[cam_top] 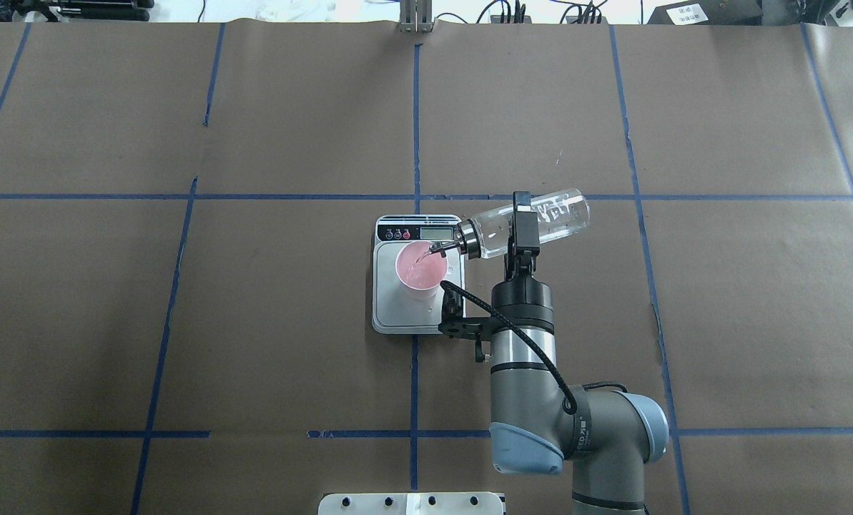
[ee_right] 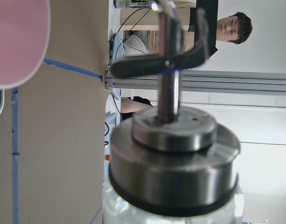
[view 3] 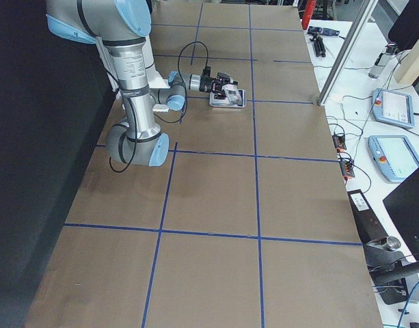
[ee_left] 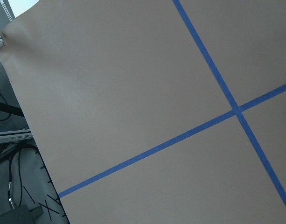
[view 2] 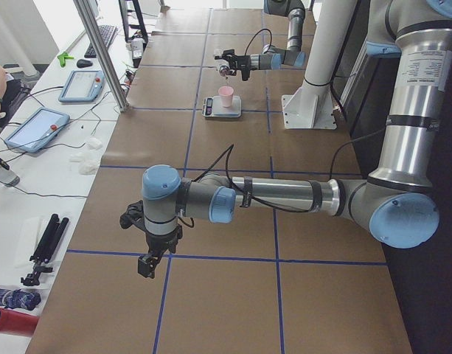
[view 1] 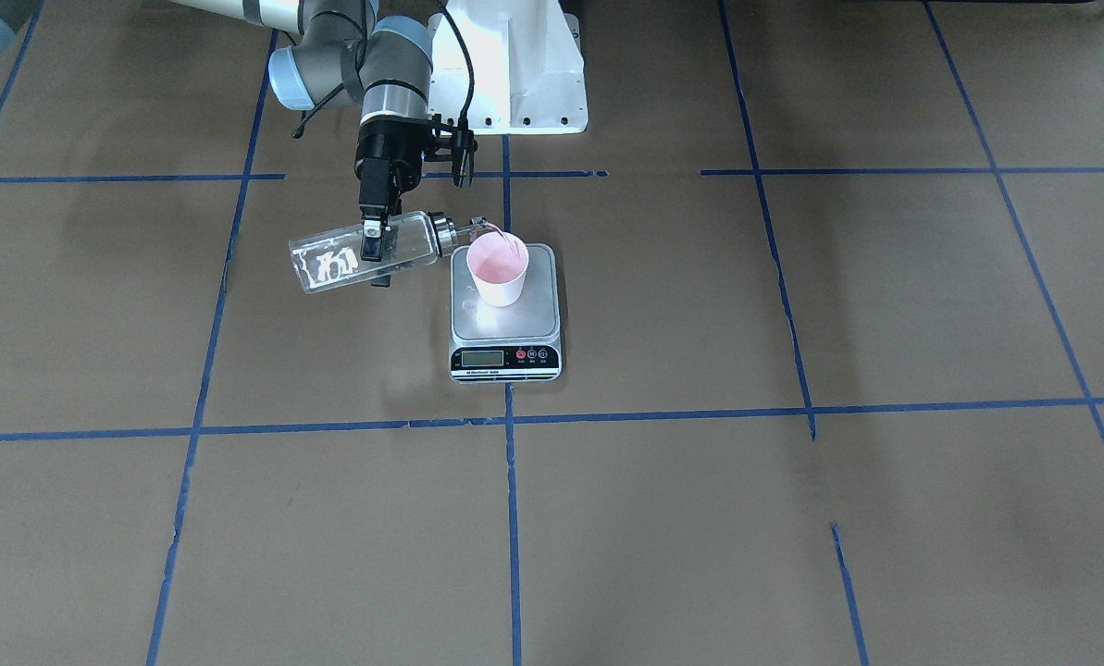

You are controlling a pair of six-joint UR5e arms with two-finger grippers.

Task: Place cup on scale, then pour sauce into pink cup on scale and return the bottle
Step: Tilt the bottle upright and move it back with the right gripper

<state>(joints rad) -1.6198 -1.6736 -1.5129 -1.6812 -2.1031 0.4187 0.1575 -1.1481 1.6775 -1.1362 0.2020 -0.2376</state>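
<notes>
1. Front-facing view: I judge the pour to be the step in hand. The right claw (view 1: 376, 242) is clamped across the mid-body of the bottle (view 1: 325, 264). The bottle lies near horizontal, its base out to one side of the claw and its spout (view 1: 479, 225) out to the other. The spout sits over the rim of the cup (view 1: 499, 268), which stands upright on the scale (view 1: 514, 324), just beside the claw.
2. Overhead view: sauce (cam_top: 419, 270) shows inside the cup, to the claw's left. The cup-on-scale step looks done.
3. Left side view: the left claw (view 2: 147, 264) hangs over the table (view 2: 211, 295), well apart from the scale. It is open.
4. Right side view: too small to add anything.
5. Left wrist view: only table and blue tape (ee_left: 147, 151).
6. Right wrist view: the bottle's metal top fills the frame, with the pink cup rim beside it.
7. Next move (judgement): tip the bottle upright without knocking the light cup, then set the bottle back on the table.
</notes>
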